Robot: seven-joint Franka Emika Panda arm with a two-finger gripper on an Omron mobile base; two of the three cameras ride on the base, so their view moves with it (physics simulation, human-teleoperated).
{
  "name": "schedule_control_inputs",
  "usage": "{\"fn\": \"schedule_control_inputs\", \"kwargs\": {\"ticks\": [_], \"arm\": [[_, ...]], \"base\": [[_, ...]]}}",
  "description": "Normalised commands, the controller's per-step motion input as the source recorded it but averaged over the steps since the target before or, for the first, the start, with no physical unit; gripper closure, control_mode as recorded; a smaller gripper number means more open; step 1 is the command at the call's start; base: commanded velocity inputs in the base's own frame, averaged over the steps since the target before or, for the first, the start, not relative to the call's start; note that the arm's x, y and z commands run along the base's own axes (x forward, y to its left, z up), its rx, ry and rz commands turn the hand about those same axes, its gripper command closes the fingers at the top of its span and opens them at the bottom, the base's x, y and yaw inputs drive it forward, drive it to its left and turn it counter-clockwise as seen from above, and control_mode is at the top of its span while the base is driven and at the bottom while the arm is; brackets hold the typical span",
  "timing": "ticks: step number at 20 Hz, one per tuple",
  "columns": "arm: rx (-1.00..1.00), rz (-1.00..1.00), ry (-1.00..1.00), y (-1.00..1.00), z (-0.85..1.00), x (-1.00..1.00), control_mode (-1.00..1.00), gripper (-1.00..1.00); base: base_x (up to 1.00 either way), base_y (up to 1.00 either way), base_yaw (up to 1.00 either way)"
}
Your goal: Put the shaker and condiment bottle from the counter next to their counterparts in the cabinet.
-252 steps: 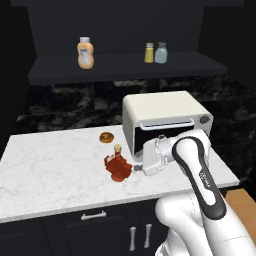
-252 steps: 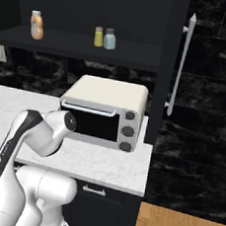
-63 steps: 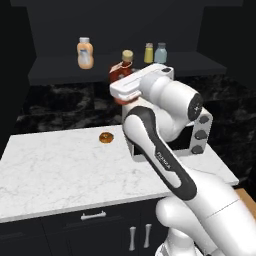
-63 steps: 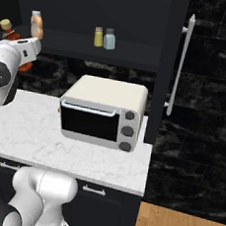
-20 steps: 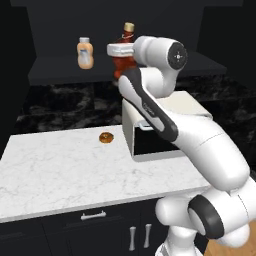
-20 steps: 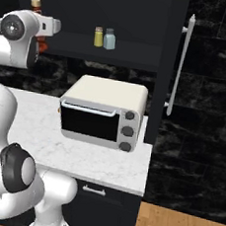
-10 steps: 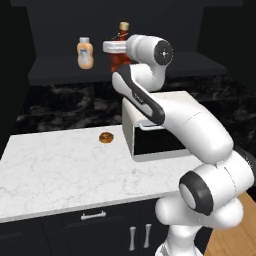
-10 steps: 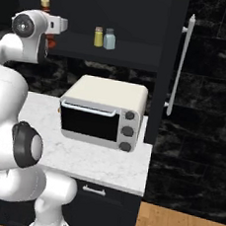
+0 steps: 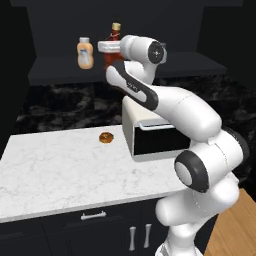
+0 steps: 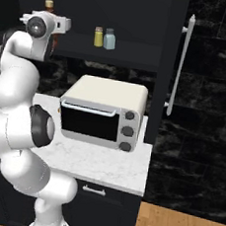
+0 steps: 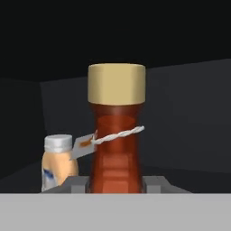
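Observation:
My gripper (image 9: 110,49) is raised to the dark cabinet (image 9: 55,72) and is shut on the condiment bottle (image 9: 114,41), a red-orange bottle with a tan cap. In the hand view the condiment bottle (image 11: 116,135) stands upright between my fingertips (image 11: 75,182), and the peach-orange squeeze bottle (image 11: 58,163) sits close behind it to the left. The squeeze bottle (image 9: 85,52) stands on the shelf just left of the held bottle. Further right on the shelf the grey-blue shaker (image 10: 109,38) stands beside the small yellow shaker (image 10: 98,36).
A white toaster oven (image 9: 150,135) stands at the right end of the marble counter (image 9: 55,170). A small brown round item (image 9: 105,137) lies on the counter left of the oven. A tall dark unit with a long silver handle (image 10: 180,63) rises to the right.
The arm has carried the condiment bottle a little to the left along the shelf, closer to the peach-orange squeeze bottle. The grip has stayed shut.

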Motion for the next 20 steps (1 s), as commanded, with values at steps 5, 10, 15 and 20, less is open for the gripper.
{"fn": "schedule_control_inputs", "kwargs": {"ticks": [5, 10, 15, 20], "arm": [[0.0, 0.07, 0.0, 0.0, 0.0, 0.43, -1.0, 1.0], [0.0, 0.16, 0.0, 0.0, -0.07, 0.43, -1.0, 1.0], [0.0, 0.14, 0.0, 0.0, -0.01, 0.45, -1.0, 1.0], [0.0, 0.01, 0.0, 0.0, 0.0, 0.23, -1.0, 1.0]], "base": [[0.0, 0.0, 0.0], [0.0, 0.0, 0.0], [0.0, 0.0, 0.0], [0.0, 0.0, 0.0]]}}
